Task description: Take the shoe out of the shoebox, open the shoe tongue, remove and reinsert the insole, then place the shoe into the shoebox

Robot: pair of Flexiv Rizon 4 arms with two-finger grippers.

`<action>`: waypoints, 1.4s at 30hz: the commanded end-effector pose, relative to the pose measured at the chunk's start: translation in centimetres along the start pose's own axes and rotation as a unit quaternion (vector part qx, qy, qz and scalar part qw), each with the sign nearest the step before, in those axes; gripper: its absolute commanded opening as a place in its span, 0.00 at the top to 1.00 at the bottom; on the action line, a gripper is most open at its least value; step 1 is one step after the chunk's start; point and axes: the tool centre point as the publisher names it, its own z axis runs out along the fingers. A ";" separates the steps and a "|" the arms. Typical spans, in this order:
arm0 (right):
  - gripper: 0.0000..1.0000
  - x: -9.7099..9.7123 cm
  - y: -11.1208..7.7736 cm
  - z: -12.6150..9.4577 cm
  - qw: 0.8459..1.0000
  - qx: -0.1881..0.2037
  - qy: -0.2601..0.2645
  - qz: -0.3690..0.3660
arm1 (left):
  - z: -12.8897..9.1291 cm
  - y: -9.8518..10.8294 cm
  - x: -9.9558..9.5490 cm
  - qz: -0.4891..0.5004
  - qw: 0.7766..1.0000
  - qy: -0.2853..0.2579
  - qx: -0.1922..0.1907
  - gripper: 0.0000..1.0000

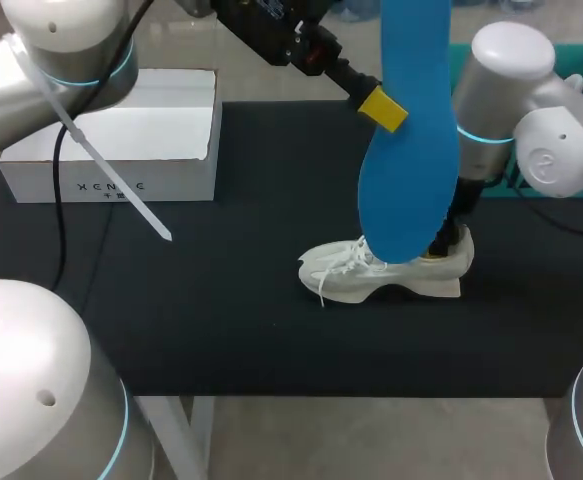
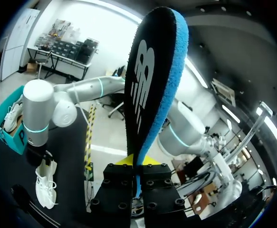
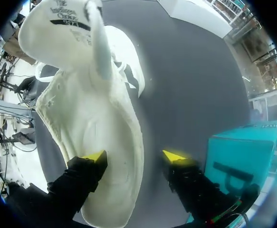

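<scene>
Pinching blue insole (image 1: 411, 130) aloft in left jaws; holding right jaws spread at heel of white shoe (image 1: 356, 280) on bench (image 1: 221, 330).

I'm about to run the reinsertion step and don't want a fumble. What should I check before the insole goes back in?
1. Insole gripped: ok; the left gripper is shut on the blue insole.
2. Insole clear of the shoe: ok; it hangs above the white shoe.
3. Shoe upright on the black mat: ok.
4. Heel steadied: not ok; the right gripper is open at the heel, not clamping it.
5. Shoebox out of the way: ok; it stands apart from the shoe.
</scene>
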 end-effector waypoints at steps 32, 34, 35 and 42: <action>1.00 -0.5 -2.8 -7.7 0.999 0.001 -0.044 0.031 | 0.0 0.1 0.1 0.000 1.000 -0.001 0.001 1.00; 1.00 -0.4 -2.9 -8.0 0.999 -0.003 -0.030 0.024 | 0.0 0.1 0.1 0.000 1.000 -0.001 0.001 1.00; 1.00 -0.3 -2.7 -8.0 1.000 -0.002 -0.022 0.019 | 0.0 0.1 0.1 0.000 1.000 -0.001 0.001 1.00; 1.00 -0.2 -2.6 -8.0 1.000 -0.002 -0.008 0.013 | 0.0 0.1 0.1 0.000 1.000 -0.001 0.001 1.00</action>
